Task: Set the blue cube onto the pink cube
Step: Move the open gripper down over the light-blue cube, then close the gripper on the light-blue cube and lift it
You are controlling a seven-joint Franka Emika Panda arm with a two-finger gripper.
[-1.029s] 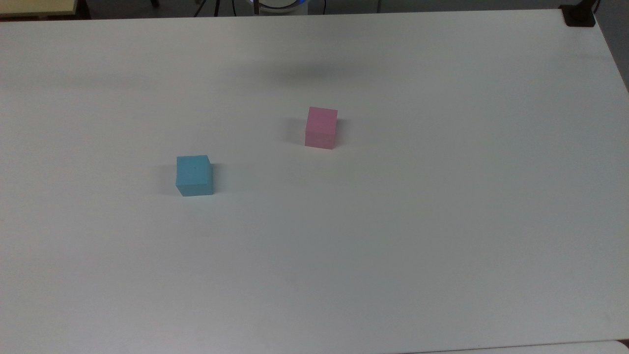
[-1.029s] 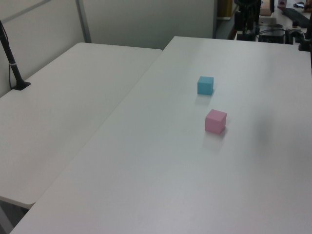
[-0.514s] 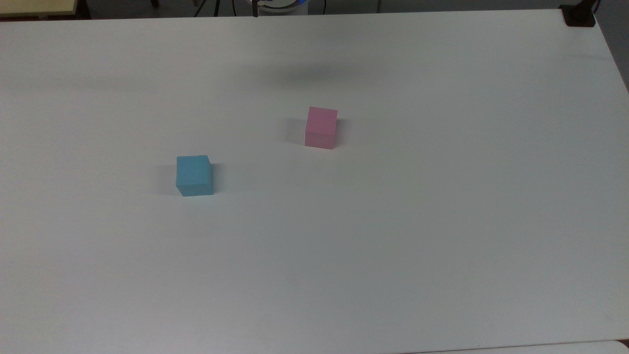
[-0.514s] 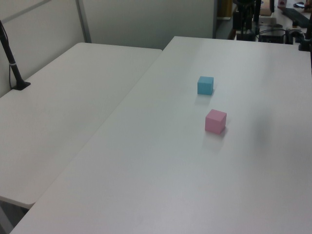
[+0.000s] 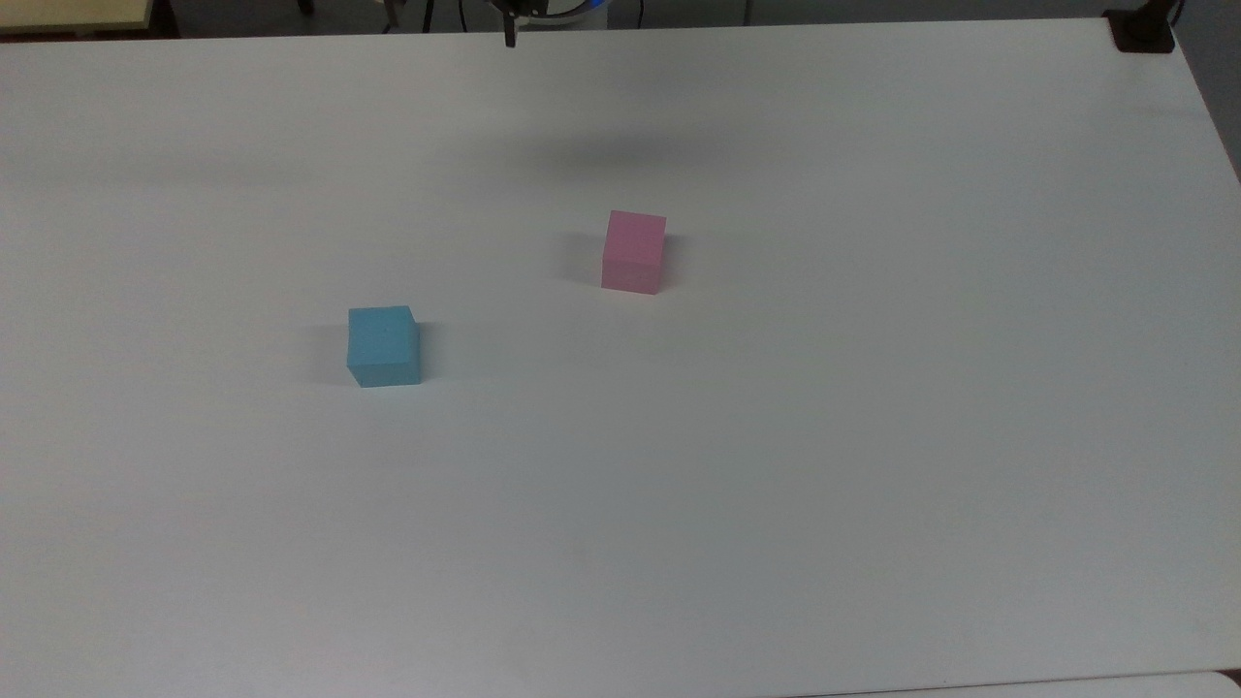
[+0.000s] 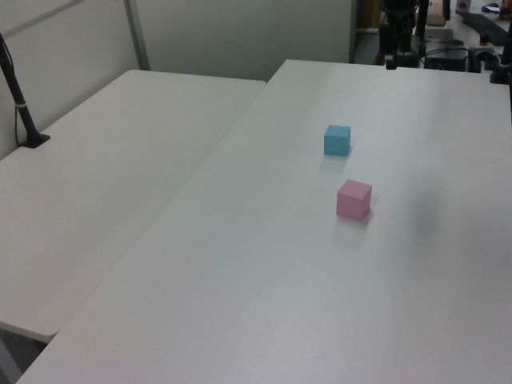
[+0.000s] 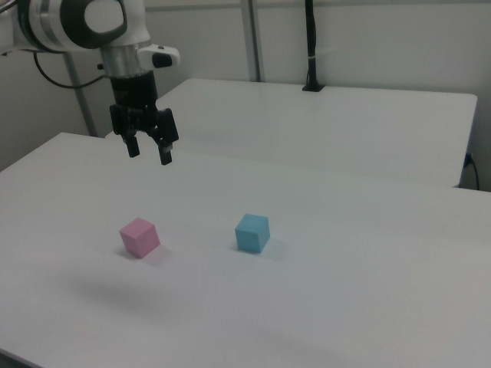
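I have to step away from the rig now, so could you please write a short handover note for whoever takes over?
Gripper: open, empty, hanging above the table, up and to the right view's left of the blue cube.
Blue cube: flat on the table, untouched.
Pink cube: flat on the table, apart from the blue cube, nothing on top.
Done: nothing yet.
Left: bring the gripper over the blue cube, grasp it, lift it, set it on the pink cube, release.
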